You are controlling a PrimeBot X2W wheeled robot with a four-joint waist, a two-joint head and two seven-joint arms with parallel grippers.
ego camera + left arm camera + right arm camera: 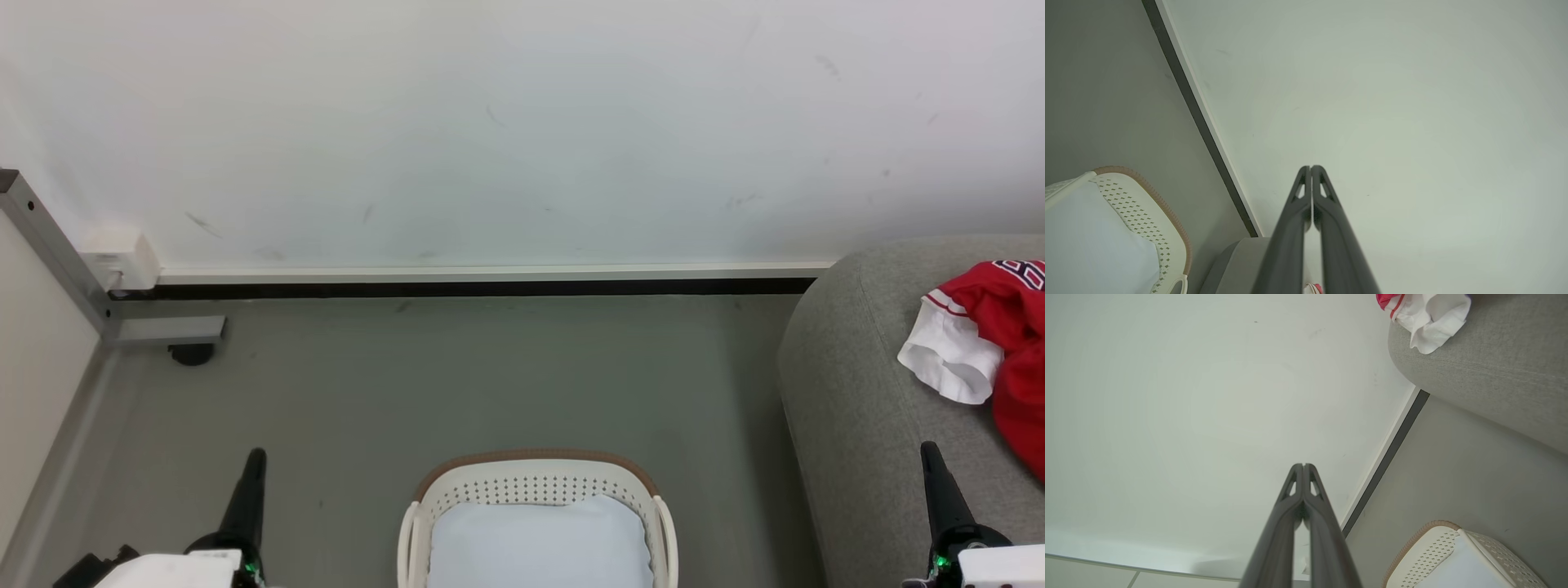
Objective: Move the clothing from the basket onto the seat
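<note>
While the clothing (1008, 343) lies on the seat (857, 392), beyond and right of the right end effector (929, 451), it and the left end effector (256, 456) flank the basket (531, 483), fingers together, empty.

Open floor (457, 376) lay between the basket (535, 459) and the wall (490, 122). The seat (849, 392) closed off the right side, and a grey metal frame (167, 329) crowded the left corner.
</note>
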